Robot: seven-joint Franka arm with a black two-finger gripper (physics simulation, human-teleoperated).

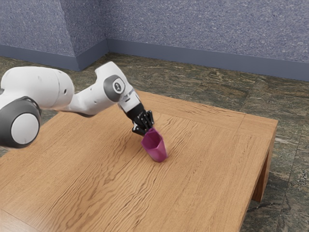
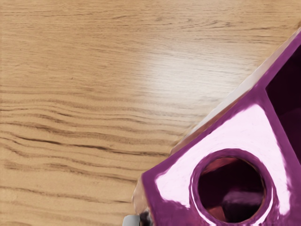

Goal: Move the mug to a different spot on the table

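Magenta mug (image 1: pixel 155 146) tilts, well inside worktop (image 1: pixel 96 188) edges, because our pincer (image 1: pixel 144 129) clamps its rim; we judge this the carry step.

The glossy magenta angular mug (image 2: pixel 251 134) runs off the wrist view's edge; the wooden table (image 1: pixel 96 193) is cropped along its near edge.

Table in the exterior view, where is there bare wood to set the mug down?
Bare wood runs from the mug to the right edge of the table in the exterior view, and across the near side below it. Crowded only beside the mug, where the arm reaches in from that view's left.
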